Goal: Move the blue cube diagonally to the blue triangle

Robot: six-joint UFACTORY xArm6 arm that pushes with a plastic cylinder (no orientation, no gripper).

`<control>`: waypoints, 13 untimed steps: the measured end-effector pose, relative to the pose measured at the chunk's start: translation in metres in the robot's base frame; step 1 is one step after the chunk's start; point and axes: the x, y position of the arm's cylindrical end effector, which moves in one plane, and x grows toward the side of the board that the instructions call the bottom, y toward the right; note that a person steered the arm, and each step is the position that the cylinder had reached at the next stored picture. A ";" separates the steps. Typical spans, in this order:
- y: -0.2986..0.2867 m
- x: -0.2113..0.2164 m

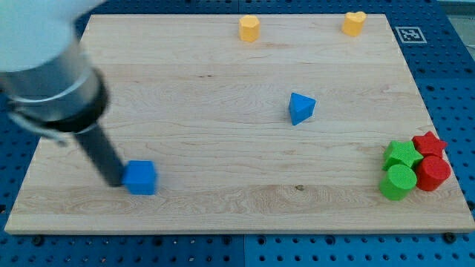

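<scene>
The blue cube [140, 177] sits on the wooden board [223, 111] near the view's bottom left. The blue triangle [300, 108] lies right of the board's middle, up and to the right of the cube. My tip [116, 180] is at the end of the dark rod that comes down from the view's upper left. It stands just left of the blue cube, touching or nearly touching its left side.
A yellow block [249, 28] and a yellow heart [354, 23] sit at the view's top. A green star [401, 154], a green cylinder [398, 182], a red star [429, 143] and a red cylinder [433, 173] cluster at the right edge.
</scene>
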 end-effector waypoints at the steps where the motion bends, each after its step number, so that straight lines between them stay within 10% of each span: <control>1: 0.015 -0.004; 3: 0.009 0.032; 6: 0.108 -0.088; 8: 0.022 -0.048; 13: 0.125 -0.054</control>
